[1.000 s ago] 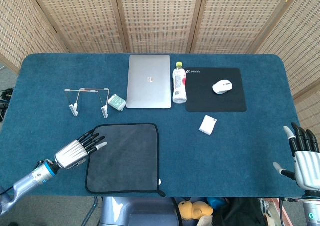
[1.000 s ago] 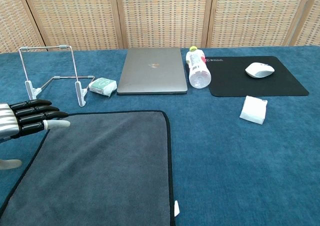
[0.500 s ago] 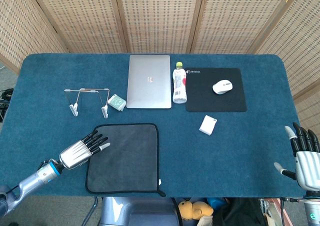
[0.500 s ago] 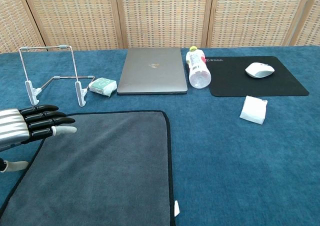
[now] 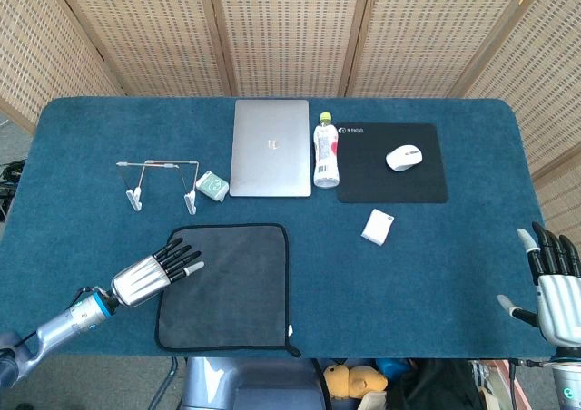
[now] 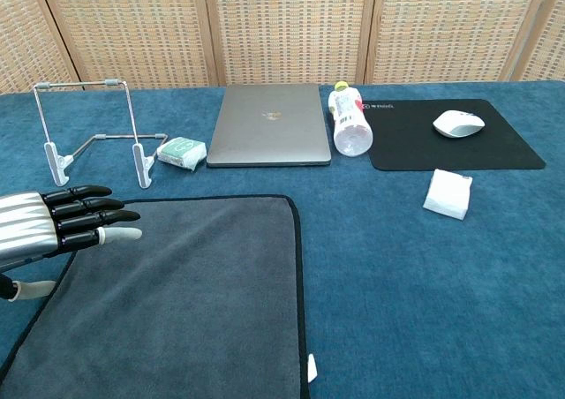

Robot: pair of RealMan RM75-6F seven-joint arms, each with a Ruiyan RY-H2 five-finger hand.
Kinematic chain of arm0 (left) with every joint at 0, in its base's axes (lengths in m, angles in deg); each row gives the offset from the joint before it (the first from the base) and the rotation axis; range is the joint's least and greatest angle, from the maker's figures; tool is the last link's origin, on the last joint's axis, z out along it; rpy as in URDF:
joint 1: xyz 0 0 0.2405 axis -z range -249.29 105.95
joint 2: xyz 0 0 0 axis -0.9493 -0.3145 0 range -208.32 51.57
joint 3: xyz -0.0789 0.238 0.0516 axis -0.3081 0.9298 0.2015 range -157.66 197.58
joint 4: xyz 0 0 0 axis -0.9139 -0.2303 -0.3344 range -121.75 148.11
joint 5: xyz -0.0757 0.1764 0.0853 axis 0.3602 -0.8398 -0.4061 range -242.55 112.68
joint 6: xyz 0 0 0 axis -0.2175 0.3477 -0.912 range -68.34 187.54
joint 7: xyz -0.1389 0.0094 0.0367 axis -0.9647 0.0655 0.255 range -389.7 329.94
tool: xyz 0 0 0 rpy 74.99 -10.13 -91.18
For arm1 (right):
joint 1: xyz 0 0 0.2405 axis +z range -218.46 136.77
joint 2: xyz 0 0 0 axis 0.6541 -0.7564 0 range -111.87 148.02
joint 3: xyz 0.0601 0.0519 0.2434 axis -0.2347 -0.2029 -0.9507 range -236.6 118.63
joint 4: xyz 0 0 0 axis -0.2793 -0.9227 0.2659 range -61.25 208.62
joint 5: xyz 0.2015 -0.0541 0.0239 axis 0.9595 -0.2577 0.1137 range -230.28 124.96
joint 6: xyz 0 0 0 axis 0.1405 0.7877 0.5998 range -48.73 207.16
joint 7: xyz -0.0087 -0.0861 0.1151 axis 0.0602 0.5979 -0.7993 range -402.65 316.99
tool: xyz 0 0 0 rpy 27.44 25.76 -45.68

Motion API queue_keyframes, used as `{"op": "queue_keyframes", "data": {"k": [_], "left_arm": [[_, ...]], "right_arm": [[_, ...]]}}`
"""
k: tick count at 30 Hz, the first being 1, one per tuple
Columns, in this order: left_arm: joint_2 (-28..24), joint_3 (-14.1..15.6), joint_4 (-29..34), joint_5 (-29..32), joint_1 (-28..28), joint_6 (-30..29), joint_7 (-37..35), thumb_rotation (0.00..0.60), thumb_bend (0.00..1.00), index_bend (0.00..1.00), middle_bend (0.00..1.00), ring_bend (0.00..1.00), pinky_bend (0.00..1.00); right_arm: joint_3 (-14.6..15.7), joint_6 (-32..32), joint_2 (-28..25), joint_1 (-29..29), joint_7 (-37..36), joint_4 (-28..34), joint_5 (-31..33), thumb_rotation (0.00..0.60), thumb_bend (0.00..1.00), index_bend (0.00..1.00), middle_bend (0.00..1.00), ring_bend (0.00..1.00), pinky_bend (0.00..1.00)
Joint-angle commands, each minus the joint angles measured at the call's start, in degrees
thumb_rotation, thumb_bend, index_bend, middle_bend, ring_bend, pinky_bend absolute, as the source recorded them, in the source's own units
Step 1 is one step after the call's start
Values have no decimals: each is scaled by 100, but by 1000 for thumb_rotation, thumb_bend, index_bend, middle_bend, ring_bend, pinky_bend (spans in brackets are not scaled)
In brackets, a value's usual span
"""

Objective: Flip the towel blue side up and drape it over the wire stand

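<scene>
Blue felt-covered table (image 5: 436, 274) before woven wicker screens (image 5: 290, 29). Flat on it near the front edge, grey side up: soft square towel (image 5: 231, 287), black-hemmed. Behind and left: thin wire stand (image 5: 159, 181). Left hand (image 5: 150, 276) flat over towel's left edge, fingers straight, empty; right hand (image 5: 554, 283) spread, empty.

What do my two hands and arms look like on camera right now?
Left hand: ribbed silver back, black fingers, one pale grey fingertip, blue ring at the wrist, silver-grey arm. Right hand: silver-white palm, black fingers, a pale outer finger and thumb.
</scene>
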Motion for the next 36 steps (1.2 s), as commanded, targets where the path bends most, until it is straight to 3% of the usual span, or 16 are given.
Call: {"op": "queue_keyframes", "data": {"k": [1,10,13,18,21,36], "left_arm": [[0,16,-18,9,12,-9,11,600,341,0,0,0,0],[39,76,-57,50,10,-59,60,600,386,3,0,0,0],[47,82,-51,68,16,-76,36,600,399,57,0,0,0],[57,111,-57,82,13,-104,31,600,405,253,0,0,0],[59,121,-54,97,11,-104,25,600,406,317,0,0,0],[69,158,17,134,32,-187,110,600,427,393,0,0,0]], "right_arm": [[-3,2,-2,-1,-7,4,4,600,0,0,0,0,0],[-2,-1,-23,-4,-56,5,7,600,0,0,0,0,0],[-7,2,-28,-3,-68,9,10,600,0,0,0,0,0],[-2,0,-39,-7,-89,14,10,600,0,0,0,0,0],[-2,-8,-45,-4,-95,18,13,600,0,0,0,0,0],[9,-25,-73,-5,-143,32,12,600,0,0,0,0,0]]}}
